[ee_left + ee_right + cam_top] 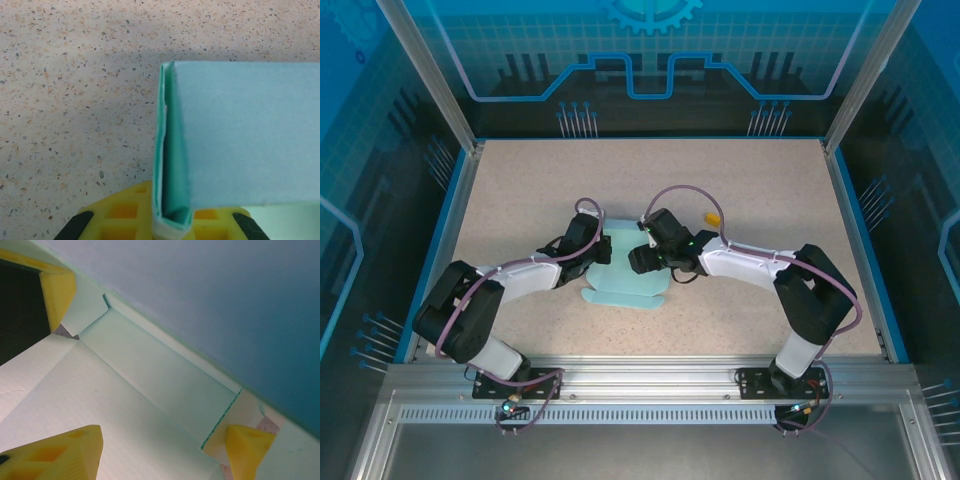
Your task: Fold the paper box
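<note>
The paper box (pixel 623 287) is a pale blue card sheet lying partly folded at mid-table between both arms. My left gripper (pixel 604 248) is at the sheet's left side. In the left wrist view it (pixel 171 223) is shut on a doubled-over, upright wall of the paper box (pixel 172 150), with a wide flat panel (pixel 250 130) running off to the right. My right gripper (pixel 638 259) is over the sheet's right part. Seen from the right wrist, it (pixel 155 450) stands open, its yellow fingers (pixel 60 455) spread over a creased inner panel (pixel 150 375) below a raised wall (pixel 225 295).
A tiny orange-yellow object (pixel 714 215) lies on the speckled table (pixel 770 190) just behind the right arm. A third yellow finger (pixel 57 287) shows at the upper left of the right wrist view. Blue frame rails border the table.
</note>
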Action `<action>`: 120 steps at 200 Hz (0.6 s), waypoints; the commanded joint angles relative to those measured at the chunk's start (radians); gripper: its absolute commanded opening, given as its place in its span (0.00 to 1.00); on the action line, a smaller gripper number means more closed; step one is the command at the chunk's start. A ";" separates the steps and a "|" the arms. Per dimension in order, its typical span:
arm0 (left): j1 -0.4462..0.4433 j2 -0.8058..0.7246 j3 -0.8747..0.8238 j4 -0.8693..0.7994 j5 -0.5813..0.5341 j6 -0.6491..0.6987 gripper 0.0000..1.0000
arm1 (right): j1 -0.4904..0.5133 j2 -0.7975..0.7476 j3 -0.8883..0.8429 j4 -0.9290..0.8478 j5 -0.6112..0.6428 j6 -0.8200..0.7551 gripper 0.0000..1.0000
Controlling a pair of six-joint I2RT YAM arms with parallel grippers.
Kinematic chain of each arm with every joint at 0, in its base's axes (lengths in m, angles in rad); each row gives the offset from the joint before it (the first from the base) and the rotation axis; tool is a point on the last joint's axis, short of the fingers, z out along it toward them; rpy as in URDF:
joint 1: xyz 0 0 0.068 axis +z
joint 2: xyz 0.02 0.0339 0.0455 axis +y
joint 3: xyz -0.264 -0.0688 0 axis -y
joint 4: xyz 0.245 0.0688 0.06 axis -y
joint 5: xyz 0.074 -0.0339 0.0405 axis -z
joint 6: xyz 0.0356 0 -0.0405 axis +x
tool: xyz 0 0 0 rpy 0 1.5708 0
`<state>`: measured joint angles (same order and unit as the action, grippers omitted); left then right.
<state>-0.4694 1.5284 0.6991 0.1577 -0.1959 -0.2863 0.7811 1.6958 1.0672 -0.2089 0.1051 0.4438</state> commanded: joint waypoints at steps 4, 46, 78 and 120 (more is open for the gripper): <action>-0.004 -0.024 0.008 0.045 0.018 -0.003 0.12 | 0.021 -0.055 -0.017 -0.015 0.013 -0.021 0.67; 0.013 -0.029 0.002 0.045 0.016 -0.004 0.12 | 0.021 -0.125 -0.037 -0.059 0.029 -0.041 0.67; 0.026 -0.031 -0.002 0.043 0.017 0.001 0.12 | 0.020 -0.171 -0.026 -0.114 0.037 -0.067 0.67; 0.045 -0.033 -0.003 0.043 0.019 -0.001 0.12 | 0.012 -0.250 0.007 -0.202 0.008 -0.133 0.67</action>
<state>-0.4385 1.5246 0.6991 0.1707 -0.1898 -0.2871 0.7864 1.5063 1.0435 -0.3237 0.1261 0.3737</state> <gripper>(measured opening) 0.120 0.673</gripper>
